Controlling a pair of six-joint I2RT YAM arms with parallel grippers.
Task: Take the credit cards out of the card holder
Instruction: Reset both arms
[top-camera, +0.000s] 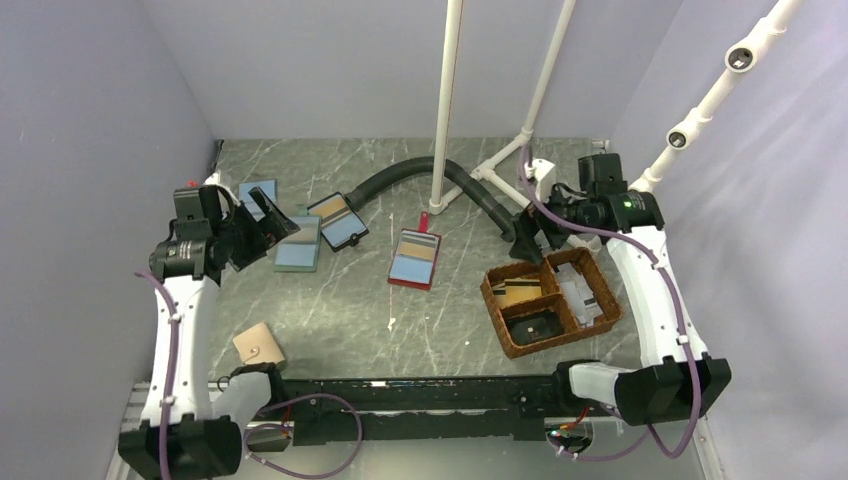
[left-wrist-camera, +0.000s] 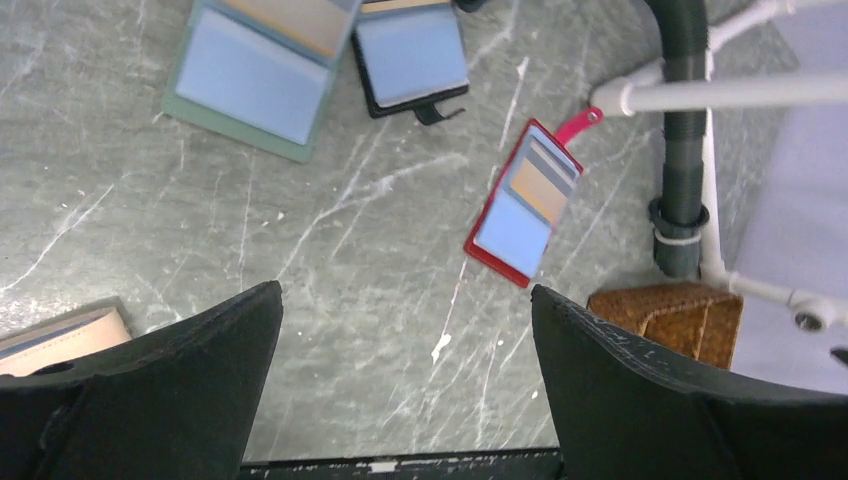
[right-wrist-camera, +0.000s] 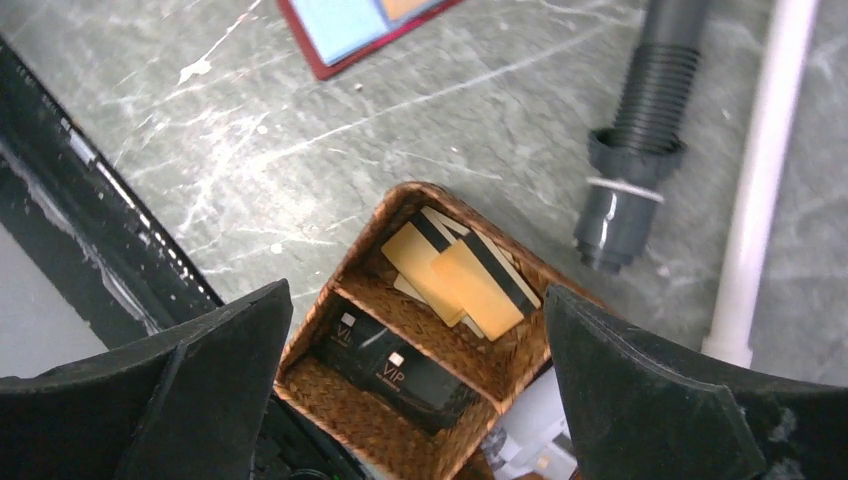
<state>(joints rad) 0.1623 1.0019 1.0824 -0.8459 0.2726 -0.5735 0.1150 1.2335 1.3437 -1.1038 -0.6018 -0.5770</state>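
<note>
The teal card holder (top-camera: 298, 243) (left-wrist-camera: 250, 80) lies flat at the left of the table, showing a pale blue face and a tan strip at one end. My left gripper (top-camera: 276, 220) (left-wrist-camera: 405, 300) hovers open just left of it, with only bare table between its fingers. Tan credit cards (right-wrist-camera: 455, 275) (top-camera: 520, 290) with dark stripes lie in one compartment of a wicker basket (top-camera: 505, 340) (right-wrist-camera: 330, 330). My right gripper (top-camera: 528, 243) (right-wrist-camera: 415, 300) hangs open and empty above the basket's far side.
A black-edged holder (top-camera: 338, 220) (left-wrist-camera: 410, 55) lies beside the teal one, and a red-edged holder (top-camera: 415, 258) (left-wrist-camera: 525, 205) mid-table. A tan wallet (top-camera: 258, 345) sits near the front left. The basket also holds black VIP cards (right-wrist-camera: 400, 365). A grey hose (top-camera: 420, 175) and white pipes (top-camera: 445, 100) stand behind.
</note>
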